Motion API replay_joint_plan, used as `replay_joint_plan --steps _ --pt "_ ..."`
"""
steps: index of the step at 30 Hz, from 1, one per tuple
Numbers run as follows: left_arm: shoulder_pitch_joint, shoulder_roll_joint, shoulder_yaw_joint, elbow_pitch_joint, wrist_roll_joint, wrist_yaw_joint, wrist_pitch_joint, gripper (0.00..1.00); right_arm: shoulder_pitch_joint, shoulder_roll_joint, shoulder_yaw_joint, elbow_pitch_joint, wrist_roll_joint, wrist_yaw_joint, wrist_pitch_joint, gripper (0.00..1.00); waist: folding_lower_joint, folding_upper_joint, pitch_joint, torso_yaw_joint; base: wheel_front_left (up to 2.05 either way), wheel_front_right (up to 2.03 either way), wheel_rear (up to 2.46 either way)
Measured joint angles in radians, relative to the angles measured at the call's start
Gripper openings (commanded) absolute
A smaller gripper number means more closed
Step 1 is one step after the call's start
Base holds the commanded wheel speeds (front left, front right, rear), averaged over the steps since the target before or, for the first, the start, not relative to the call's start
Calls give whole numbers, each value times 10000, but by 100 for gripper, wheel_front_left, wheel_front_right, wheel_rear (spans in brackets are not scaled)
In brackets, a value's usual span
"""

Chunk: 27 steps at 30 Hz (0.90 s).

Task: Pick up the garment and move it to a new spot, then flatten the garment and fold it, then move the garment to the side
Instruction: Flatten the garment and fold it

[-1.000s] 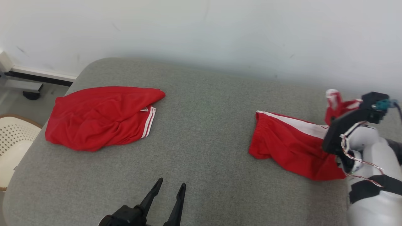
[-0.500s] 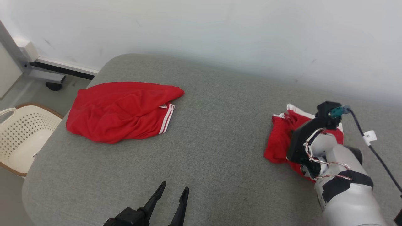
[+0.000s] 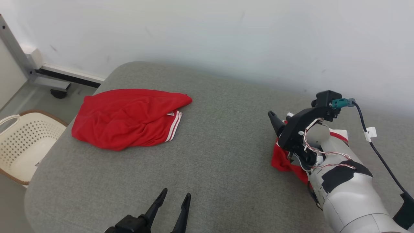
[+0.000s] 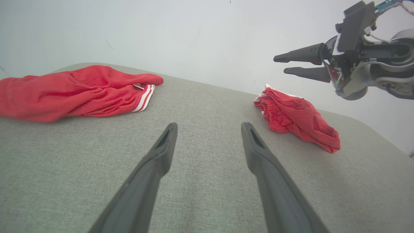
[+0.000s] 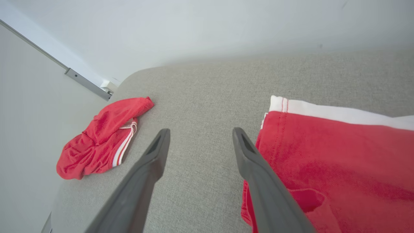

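1. At the far left, beside the pad's edge, you have a cream perforated laundry basket (image 3: 19,142) standing on the floor
2. A pair of red shorts with white side stripes (image 3: 126,119) lies loosely rumpled on the left part of the grey upholstered pad (image 3: 220,155), towards its back corner, with nothing touching it
3. Your left gripper (image 3: 176,193) sits low at the near edge of the pad, a little left of centre. Its jaws are released and empty, its fingers point towards the wall, and it is well apart from both garments
4. The task's garment, a second pair of red shorts with a white band (image 4: 297,119), lies bunched on the right part of the pad with its gathered waistband turned towards the middle. In the head view your right forearm hides most of it
5. Your right gripper (image 4: 280,64) hangs over that garment's left edge. The left wrist view shows it lifted clear of the cloth, jaws fully open and grasping nothing, fingers pointing towards the left side of the pad
6. In the right wrist view the white band runs along the garment's far edge
7. A black cable with a white tag (image 3: 370,132) trails from the wrist plug down the right side
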<state>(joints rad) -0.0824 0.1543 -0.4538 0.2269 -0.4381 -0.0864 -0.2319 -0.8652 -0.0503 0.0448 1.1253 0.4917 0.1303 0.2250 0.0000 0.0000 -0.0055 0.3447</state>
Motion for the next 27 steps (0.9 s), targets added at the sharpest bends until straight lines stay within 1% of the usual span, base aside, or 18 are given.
replay_joint_plan --steps 2,4,6,8,11,14,16,18,19,20,21,22,24,27 --pt "4 40 38 -56 -10 73 -19 100 -2 19 171 -247 188 0 -280 100 1 0 -28 -122 0 0 0" --pt "15 61 69 -96 -19 88 -44 100 26 -98 169 -324 50 0 -646 100 0 0 -72 -251 0 0 0" --pt "37 65 92 -130 -33 117 -59 100 83 -525 98 -263 -245 0 -986 100 0 0 -125 -366 0 0 0" --pt "71 67 84 -159 -36 117 -73 100 257 -1078 -130 56 -598 0 -1281 100 0 1 -181 -463 0 0 0" --pt "167 50 56 -165 -98 117 -86 100 660 -1553 -451 732 -1183 0 -1697 100 0 0 -236 -578 0 0 0" --pt "168 10 10 -182 -109 115 -92 100 859 -1597 -685 1145 -1592 0 -2011 100 0 0 -207 -597 0 0 0" --pt "164 -8 -63 -188 -109 84 -102 100 946 -1521 -777 1271 -1881 0 -2295 100 0 1 -124 -575 0 0 0" --pt "151 -33 -134 -188 -109 73 -102 100 969 -1384 -790 1358 -2125 0 -2347 100 1 0 -30 -527 0 0 0" --pt "147 -36 -153 -173 -111 71 -102 100 1008 -1285 -809 1413 -2259 0 -2349 88 0 0 13 -488 0 0 0" --pt "141 -40 -167 -157 -113 69 -102 100 1058 -1185 -844 1455 -2353 0 -2364 44 0 0 48 -442 0 0 0" --pt "128 -40 -171 -140 -127 65 -104 100 1088 -1116 -848 1498 -2497 0 -2389 13 1 0 82 -389 0 0 0" --pt "103 -44 -169 -123 -140 61 -104 100 1091 -1078 -838 1515 -2660 0 -2389 0 1 0 111 -333 0 0 0" --pt "22 -59 -196 -86 -144 50 -127 100 1088 -932 -836 1524 -2907 0 -2349 0 0 0 167 -211 0 0 0" --pt "-17 -59 -173 -54 -215 31 -140 100 1089 -529 -769 1559 -3202 0 -2230 0 1 0 241 -54 0 0 0"
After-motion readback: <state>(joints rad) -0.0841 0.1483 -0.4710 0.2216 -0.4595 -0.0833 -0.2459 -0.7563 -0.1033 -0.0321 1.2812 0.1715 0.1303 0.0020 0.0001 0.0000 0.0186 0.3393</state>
